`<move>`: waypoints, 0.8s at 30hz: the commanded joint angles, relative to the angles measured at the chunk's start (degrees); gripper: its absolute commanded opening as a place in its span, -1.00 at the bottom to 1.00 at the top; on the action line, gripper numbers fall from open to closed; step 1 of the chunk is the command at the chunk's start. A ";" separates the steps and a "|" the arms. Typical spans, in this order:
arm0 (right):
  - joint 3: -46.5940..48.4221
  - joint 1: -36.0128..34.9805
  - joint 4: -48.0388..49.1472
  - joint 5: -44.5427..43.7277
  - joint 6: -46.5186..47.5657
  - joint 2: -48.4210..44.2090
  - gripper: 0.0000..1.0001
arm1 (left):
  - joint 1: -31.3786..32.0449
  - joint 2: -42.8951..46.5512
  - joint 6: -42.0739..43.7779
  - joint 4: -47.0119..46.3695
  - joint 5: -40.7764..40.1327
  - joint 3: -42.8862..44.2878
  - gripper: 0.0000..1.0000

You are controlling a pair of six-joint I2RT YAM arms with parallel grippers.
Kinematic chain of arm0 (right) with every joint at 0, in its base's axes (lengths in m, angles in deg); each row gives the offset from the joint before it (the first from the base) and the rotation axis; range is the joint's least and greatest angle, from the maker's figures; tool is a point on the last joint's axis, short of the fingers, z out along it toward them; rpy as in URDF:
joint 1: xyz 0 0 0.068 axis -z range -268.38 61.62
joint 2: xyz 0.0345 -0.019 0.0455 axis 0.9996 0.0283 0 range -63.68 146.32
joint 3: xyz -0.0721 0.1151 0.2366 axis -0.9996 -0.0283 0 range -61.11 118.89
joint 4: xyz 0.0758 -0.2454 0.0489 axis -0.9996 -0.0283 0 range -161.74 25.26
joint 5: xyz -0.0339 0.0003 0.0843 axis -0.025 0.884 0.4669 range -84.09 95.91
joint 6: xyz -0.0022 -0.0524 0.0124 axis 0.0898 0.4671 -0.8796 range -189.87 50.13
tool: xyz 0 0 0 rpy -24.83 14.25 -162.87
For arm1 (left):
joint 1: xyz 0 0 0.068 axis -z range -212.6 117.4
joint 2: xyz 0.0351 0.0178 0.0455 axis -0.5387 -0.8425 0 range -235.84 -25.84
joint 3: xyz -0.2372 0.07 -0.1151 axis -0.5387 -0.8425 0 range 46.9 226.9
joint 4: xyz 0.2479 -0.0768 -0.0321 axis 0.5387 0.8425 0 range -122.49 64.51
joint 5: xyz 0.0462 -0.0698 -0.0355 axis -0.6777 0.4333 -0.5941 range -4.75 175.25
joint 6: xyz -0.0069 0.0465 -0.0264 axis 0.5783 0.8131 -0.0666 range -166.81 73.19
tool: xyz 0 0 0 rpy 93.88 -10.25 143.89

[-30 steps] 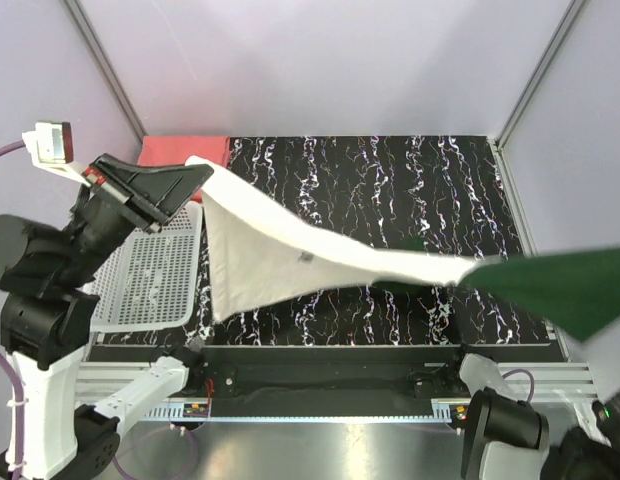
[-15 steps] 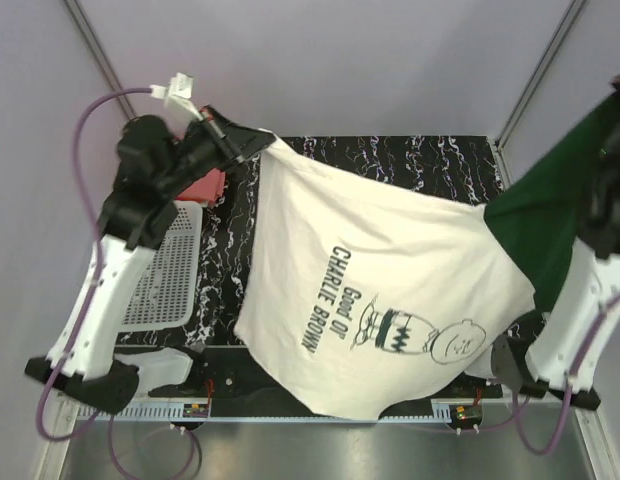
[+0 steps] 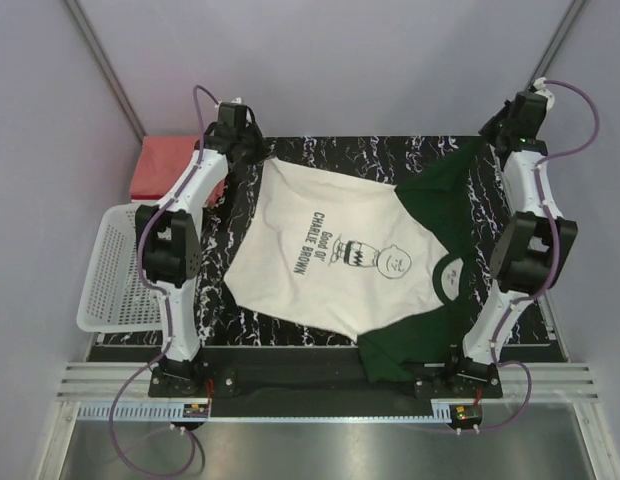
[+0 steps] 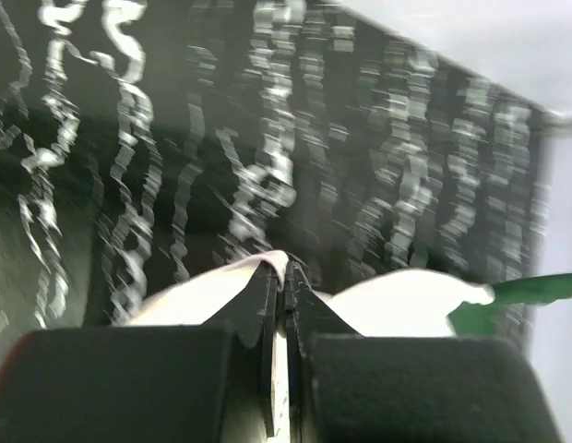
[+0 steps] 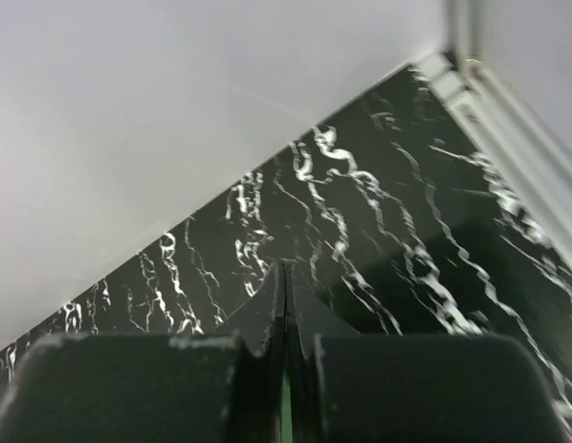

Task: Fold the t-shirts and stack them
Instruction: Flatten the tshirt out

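Cream t-shirt (image 3: 320, 250), airborne a sec ago, now lies print-up on counter (image 3: 390, 160) between L fingers (image 4: 256, 305), clamped on its cream edge, and R fingers (image 5: 266, 318), clamped on green edge. Prob ready to fold.

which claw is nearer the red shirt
Left. The left claw is just right of the red shirt at the far edge; the right claw is across the table, far right corner.

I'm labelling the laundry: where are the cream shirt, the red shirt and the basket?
cream shirt (image 3: 280, 250): top view, cream chest beside the lettering.
red shirt (image 3: 166, 166): top view, its visible middle.
basket (image 3: 114, 272): top view, mesh floor.
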 commanded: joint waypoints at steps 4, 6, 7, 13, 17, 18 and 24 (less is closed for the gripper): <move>15.71 0.08 7.94 11.34 0.98 12.23 -1.00 | -2.77 -13.80 3.11 -1.65 -0.61 16.87 -1.00; 20.11 0.08 7.32 11.87 0.89 15.57 -1.00 | -3.74 -16.10 3.02 -1.83 -0.52 19.00 -1.00; 21.43 0.08 7.06 12.48 0.20 16.54 -1.00 | -4.00 -18.20 2.93 -2.26 -0.43 20.84 -1.00; 24.26 0.34 1.18 14.68 -6.48 17.78 -1.00 | -7.08 -23.75 2.06 -5.86 4.83 24.37 -1.00; 9.87 0.52 0.29 11.00 -11.49 8.32 -1.00 | -8.14 -24.37 3.19 -8.33 8.10 23.84 -1.00; 6.80 0.69 0.38 10.56 -13.59 6.20 -1.00 | -8.05 -24.37 3.81 -9.11 8.36 23.67 -1.00; -11.67 1.31 1.95 12.04 -16.24 -8.48 -1.00 | -8.23 -24.37 8.64 -11.23 12.84 22.88 -1.00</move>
